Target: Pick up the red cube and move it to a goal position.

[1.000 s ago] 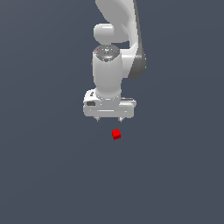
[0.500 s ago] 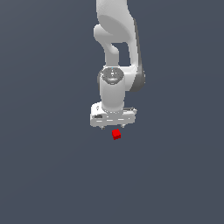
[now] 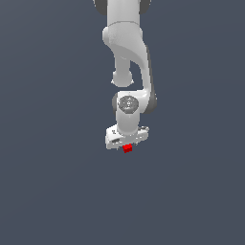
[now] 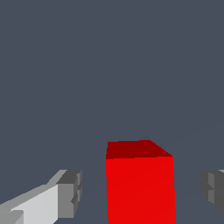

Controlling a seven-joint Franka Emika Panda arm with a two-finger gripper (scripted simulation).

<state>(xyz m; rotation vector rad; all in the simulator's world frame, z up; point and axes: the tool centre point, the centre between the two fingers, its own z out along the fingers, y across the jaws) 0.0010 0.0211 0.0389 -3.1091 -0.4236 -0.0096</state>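
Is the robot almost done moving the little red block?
Not yet. Done: the gripper is down at the red cube, one finger on each side. In hand: the fingers sit apart from the cube with gaps showing, so it isn't gripped. Left: squeeze shut, lift, and carry it to the goal, which no picture shows.
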